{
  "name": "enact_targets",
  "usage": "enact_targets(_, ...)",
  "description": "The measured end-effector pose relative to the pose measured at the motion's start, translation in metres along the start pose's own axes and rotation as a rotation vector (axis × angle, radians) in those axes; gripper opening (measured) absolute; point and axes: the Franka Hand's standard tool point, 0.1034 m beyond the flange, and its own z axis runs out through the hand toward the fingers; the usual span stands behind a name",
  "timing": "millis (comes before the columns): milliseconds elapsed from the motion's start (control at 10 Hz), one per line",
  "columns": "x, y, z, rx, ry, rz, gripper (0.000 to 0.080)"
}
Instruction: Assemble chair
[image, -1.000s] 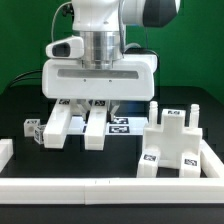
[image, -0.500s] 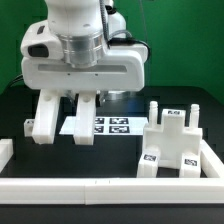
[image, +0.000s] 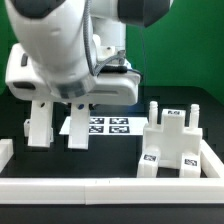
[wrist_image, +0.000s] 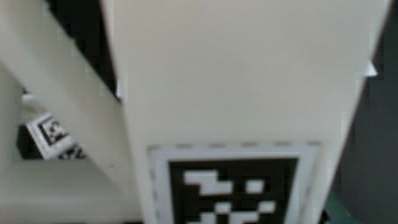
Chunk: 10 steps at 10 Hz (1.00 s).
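Since a second ago the arm (image: 60, 50) has swung toward the exterior view's left and nearer the camera. Two white prongs (image: 78, 128) under it now hang by the end of the marker board (image: 112, 127) on the exterior view's left, above the bench (image: 205, 105).

Those prongs are a carried part, which the jaws clamp. A tagged white part (wrist_image: 231, 90) fills the wrist view, close up. The chair body (image: 172, 140) stands at the exterior view's right, pegs up, just inside the white rail (image: 110, 187) and well apart from the arm.

We judge this a carry or a reposition. To do it well we tip the load so its prongs point down and travel high enough to clear the pegs. We then square up above the joint and lower straight and slowly, without shoving the body sideways.
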Motion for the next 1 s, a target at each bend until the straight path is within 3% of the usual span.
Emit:
enact_targets(100,0.006,0.001,-0.01,0.002,-0.054,0.008,0.0288)
enact_targets(300,0.008,0.002,-0.002,0.001,-0.143,0.022,0.0288)
enact_targets(700,0.013,-0.009,-0.005,0.008,-0.119,-0.082,0.0288)
enact_targets(1000,0.016,-0.003,-0.003,0.015,-0.116,-0.081,0.0288)
